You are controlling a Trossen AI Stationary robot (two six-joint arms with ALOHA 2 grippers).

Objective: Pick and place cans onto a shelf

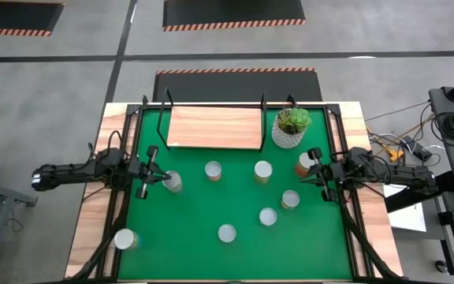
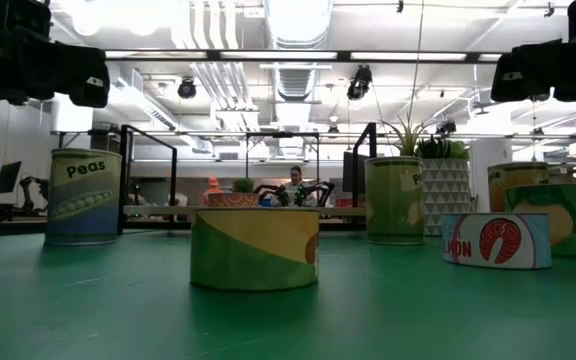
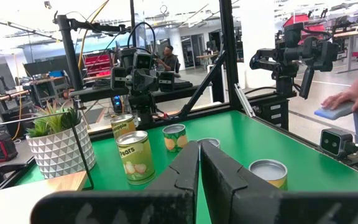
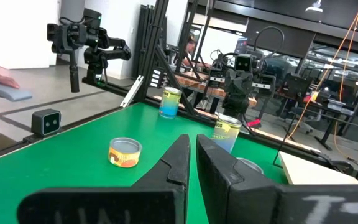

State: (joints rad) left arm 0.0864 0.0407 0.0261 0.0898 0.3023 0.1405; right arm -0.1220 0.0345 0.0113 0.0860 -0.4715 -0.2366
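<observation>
While the shelf (image 1: pixel 214 128) lies at the mat's (image 1: pixel 187 237) far edge w/ its long axis running left-right, beside the plant pot (image 1: pixel 289 128), the cans (image 1: pixel 213 170) stand upright on the mat, silver tops up; one sits at front left. Left gripper (image 1: pixel 162 179) hovers next to a can, fingers nearly shut, holding nothing. Right gripper (image 1: pixel 304 177) is near the orange can, fingers likewise almost closed, empty. Low view shows labels: "Peas" (image 2: pixel 84 197), salmon tin (image 2: pixel 495 240).
</observation>
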